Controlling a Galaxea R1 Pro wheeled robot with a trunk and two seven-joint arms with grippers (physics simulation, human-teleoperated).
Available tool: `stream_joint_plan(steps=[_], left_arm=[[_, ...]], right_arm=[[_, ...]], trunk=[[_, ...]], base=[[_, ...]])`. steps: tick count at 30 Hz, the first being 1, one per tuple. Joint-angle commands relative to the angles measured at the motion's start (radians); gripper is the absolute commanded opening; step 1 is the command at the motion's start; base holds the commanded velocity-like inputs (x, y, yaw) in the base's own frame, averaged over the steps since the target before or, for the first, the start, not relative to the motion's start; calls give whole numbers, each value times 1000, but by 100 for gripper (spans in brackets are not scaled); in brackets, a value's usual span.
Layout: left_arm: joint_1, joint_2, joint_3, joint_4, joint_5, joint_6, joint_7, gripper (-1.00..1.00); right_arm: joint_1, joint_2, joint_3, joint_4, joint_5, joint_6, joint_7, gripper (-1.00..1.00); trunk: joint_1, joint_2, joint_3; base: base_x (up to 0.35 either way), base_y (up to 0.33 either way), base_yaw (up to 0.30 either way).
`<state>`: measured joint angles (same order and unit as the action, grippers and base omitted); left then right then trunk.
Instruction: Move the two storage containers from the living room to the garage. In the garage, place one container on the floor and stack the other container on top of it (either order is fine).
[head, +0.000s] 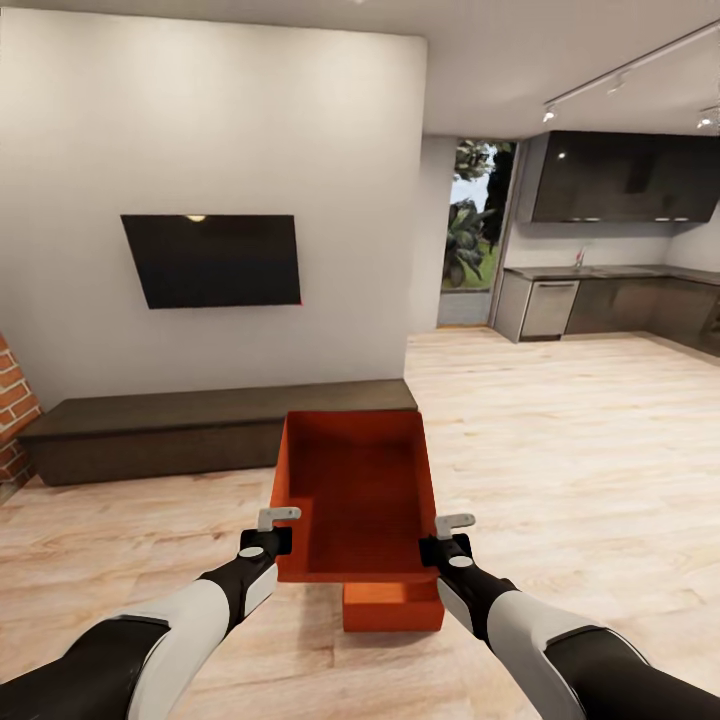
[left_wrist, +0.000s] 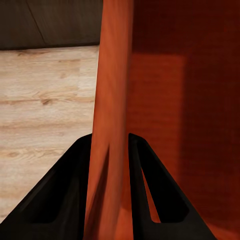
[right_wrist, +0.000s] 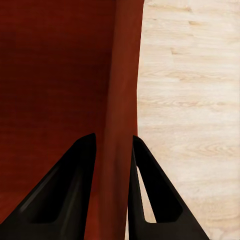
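Observation:
I hold one orange-red storage container level in front of me, above the pale wood floor of the living room. My left gripper is shut on its left wall, and my right gripper is shut on its right wall. In the left wrist view the black fingers of the left gripper straddle the thin wall. The right wrist view shows the right gripper clamped on the other wall. A second storage container rests on the floor below, mostly hidden by the held one.
A long low dark cabinet runs along the white wall ahead, under a black TV. Red brick shows at the far left. Open wood floor stretches right toward a dark kitchen and a glazed opening.

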<state>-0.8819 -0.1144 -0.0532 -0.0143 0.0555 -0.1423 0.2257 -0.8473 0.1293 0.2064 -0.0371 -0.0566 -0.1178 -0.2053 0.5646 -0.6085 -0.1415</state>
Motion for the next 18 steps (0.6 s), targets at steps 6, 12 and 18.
stream_joint_plan(steps=[6, 12, 18], left_arm=[[-2, -4, 19, -3, 1, -7, 17, -100], [-2, -5, 19, -3, 1, -7, 17, -100], [-2, -4, 19, -3, 1, -7, 17, -100]], right_arm=[[-1, 4, -8, 6, -26, -6, -8, -100], [-1, 4, -8, 6, -26, -6, -7, -100], [-1, 4, -8, 6, -27, -6, -7, -100]], trunk=[[0, -1, 8], [0, -1, 17], [0, -1, 27]], base=[[0, 0, 0], [0, 0, 0], [0, 0, 0]])
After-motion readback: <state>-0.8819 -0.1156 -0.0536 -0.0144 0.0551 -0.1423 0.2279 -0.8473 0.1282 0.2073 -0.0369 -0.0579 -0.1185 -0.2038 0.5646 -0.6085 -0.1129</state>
